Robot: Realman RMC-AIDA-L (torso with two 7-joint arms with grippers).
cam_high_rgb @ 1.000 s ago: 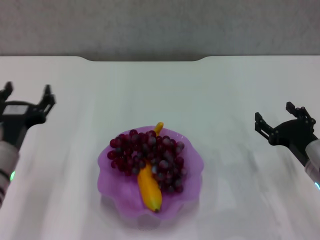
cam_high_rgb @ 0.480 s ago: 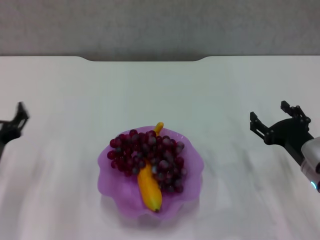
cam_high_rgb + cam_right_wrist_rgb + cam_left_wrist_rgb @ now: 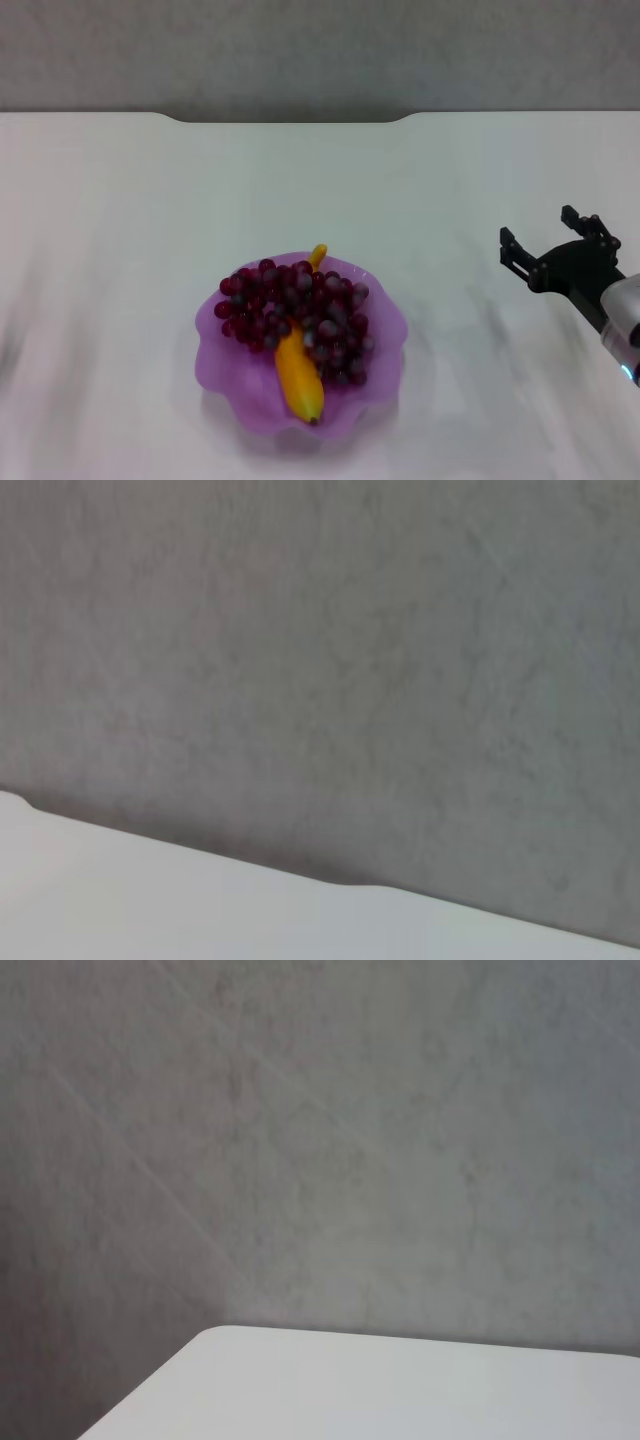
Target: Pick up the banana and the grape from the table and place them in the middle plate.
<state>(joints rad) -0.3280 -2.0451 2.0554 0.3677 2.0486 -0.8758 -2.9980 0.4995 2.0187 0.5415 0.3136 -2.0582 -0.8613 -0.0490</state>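
Note:
The purple scalloped middle plate (image 3: 225, 365) sits on the white table (image 3: 320, 190) at front centre. The yellow banana (image 3: 297, 375) lies in it, and the bunch of dark red grapes (image 3: 300, 315) lies across the banana. My right gripper (image 3: 552, 240) is open and empty above the table at the right, well clear of the plate. My left gripper is out of the head view. Both wrist views show only the grey wall and a strip of table edge.
The grey wall (image 3: 320, 50) runs behind the table's far edge, which has a rounded notch (image 3: 290, 118) in the middle. A table corner shows in the left wrist view (image 3: 400, 1390), and the far edge in the right wrist view (image 3: 150, 900).
My left gripper has moved off to the left and out of the head view. My right gripper has shifted slightly towards the plate. The fruit and plate have not moved.

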